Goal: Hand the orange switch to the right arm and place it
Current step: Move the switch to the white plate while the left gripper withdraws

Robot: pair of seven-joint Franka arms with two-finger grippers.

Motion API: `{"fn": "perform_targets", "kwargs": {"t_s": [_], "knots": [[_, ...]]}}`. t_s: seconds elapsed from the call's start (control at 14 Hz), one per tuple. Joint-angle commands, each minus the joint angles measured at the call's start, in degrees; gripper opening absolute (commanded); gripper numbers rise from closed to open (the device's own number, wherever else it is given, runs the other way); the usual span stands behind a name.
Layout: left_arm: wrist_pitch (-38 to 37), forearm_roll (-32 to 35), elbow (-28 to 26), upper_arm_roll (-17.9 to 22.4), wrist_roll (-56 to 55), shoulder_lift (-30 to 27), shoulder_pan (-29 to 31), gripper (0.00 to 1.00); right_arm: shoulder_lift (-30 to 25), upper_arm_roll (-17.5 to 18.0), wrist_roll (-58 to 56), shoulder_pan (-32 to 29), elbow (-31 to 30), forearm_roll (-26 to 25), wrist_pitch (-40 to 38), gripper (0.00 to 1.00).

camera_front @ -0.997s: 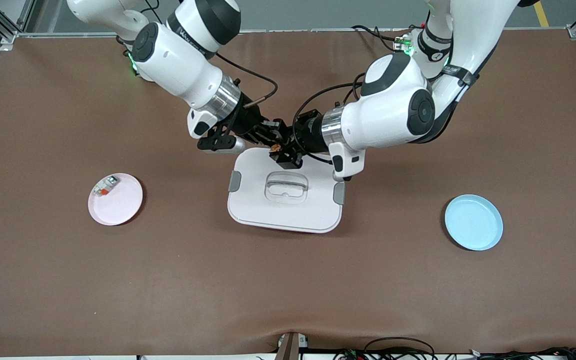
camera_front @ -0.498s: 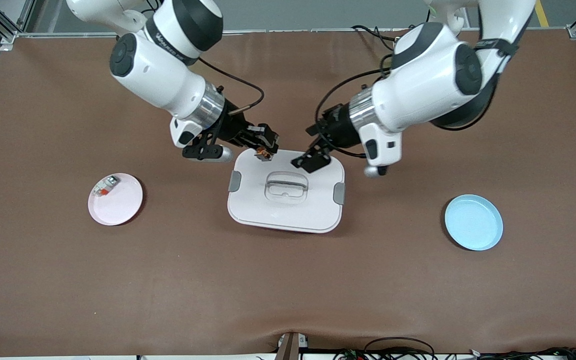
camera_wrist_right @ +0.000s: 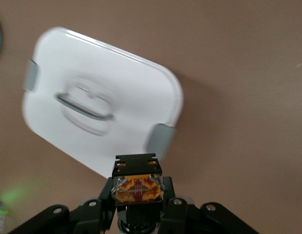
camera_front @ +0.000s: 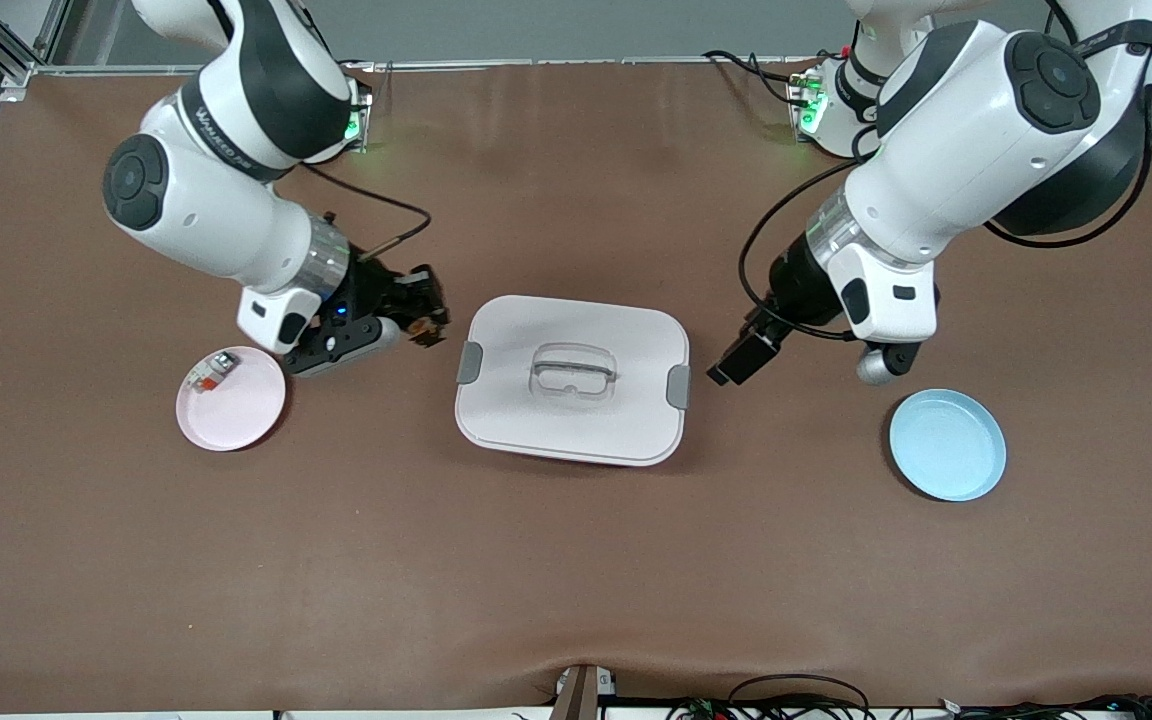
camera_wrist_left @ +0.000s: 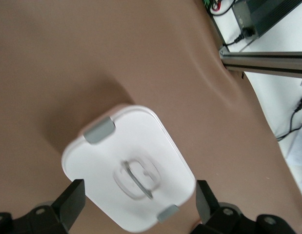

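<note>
Right wrist view shows the right gripper [camera_wrist_right: 138, 187] clamped on the switch [camera_wrist_right: 139, 187]: handover done, placing remains; left gripper [camera_wrist_left: 138, 207] spread, empty.

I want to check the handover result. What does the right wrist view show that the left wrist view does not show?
Only the right wrist view shows the orange switch, clamped in the right gripper, with its orange-marked face toward the camera. Only the left wrist view shows the left gripper with its jaws wide apart and nothing between them, plus the table edge and a metal frame rail past it. Both views show the white lidded box with grey side clips and a clear handle, lying on the brown table.
</note>
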Motion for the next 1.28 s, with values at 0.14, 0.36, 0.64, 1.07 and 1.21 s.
{"fn": "perform_targets", "kwargs": {"t_s": [0.14,0.36,0.64,1.07,1.21], "knots": [[-3.2,7.8,-0.3,0.0,17.5,-0.7,6.6,1.00,-2.3,0.9,-23.6,-6.8,-0.5,-14.1,-5.3,0.00],[-7.9,13.1,-0.1,-0.1,27.7,-1.1,9.4,1.00,-3.4,0.9,-45.1,-13.3,-3.0,-17.9,-4.8,0.00],[-14.0,13.0,0.4,-0.3,39.9,-3.4,14.2,1.00,-3.7,0.9,-61.1,-20.1,-6.1,-22.0,-1.3,0.00],[-22.4,12.0,3.0,-0.2,51.9,-7.3,17.3,1.00,-7.7,0.8,-67.9,-23.4,-26.1,-25.0,22.0,0.00],[-22.4,12.0,3.0,-0.3,52.6,-7.1,17.4,1.00,-7.2,0.9,-68.0,-24.8,-29.7,-27.4,26.9,0.00]]}}
